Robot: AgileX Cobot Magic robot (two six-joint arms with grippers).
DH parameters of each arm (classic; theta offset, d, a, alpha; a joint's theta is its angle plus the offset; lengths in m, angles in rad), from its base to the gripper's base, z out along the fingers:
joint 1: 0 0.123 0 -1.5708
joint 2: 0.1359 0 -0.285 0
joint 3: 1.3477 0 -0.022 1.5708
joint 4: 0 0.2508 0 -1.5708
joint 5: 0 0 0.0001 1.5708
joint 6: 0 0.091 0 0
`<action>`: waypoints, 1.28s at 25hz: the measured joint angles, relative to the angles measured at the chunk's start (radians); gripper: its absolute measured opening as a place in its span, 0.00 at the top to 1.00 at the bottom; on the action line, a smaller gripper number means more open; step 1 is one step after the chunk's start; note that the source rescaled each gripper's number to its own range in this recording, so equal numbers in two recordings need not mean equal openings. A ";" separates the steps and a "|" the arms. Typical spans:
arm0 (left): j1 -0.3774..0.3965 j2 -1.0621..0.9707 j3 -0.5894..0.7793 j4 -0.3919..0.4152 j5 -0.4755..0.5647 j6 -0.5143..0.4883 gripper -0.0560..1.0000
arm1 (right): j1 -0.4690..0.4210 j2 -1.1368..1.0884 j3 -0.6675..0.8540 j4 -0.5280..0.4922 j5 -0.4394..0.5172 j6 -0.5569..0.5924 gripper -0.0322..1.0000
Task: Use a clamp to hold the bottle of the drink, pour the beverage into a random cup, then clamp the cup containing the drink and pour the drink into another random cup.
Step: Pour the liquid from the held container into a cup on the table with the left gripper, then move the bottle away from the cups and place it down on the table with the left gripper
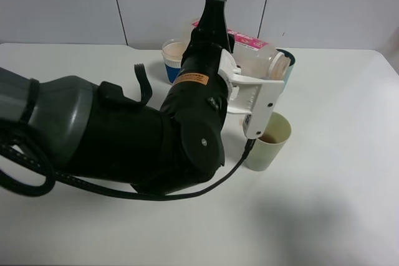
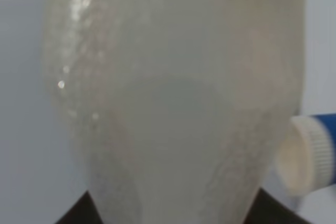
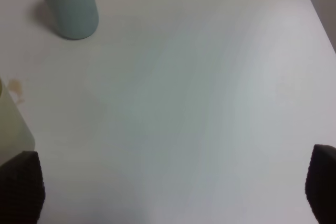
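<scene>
Two grippers: left gripper [image 1: 227,60] clamped on bottle [image 1: 260,57]; right gripper [image 3: 170,190] jaws spread wide, holding nothing, above white table [image 1: 349,204]. Pale grey panelled wall [image 1: 62,4] behind. Left arm [image 1: 124,135] stretched forward, wrist rolled, bottle tipped sideways, mouth beside teal cup [image 1: 290,63]. Bottle clear, red-printed label [image 1: 246,38] uppermost. Brown beverage [image 1: 271,137] low in pale yellow-green cup [image 1: 265,151]; blue-banded cup [image 1: 173,60] beyond arm.

Clear bottle [image 1: 259,60] tipped on its side; yellow-green cup [image 1: 268,151] contains brown beverage [image 1: 272,137].
</scene>
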 joint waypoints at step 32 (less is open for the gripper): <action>0.430 -0.370 0.546 0.723 0.214 -1.880 0.94 | 0.000 0.000 0.000 0.000 0.000 0.000 0.00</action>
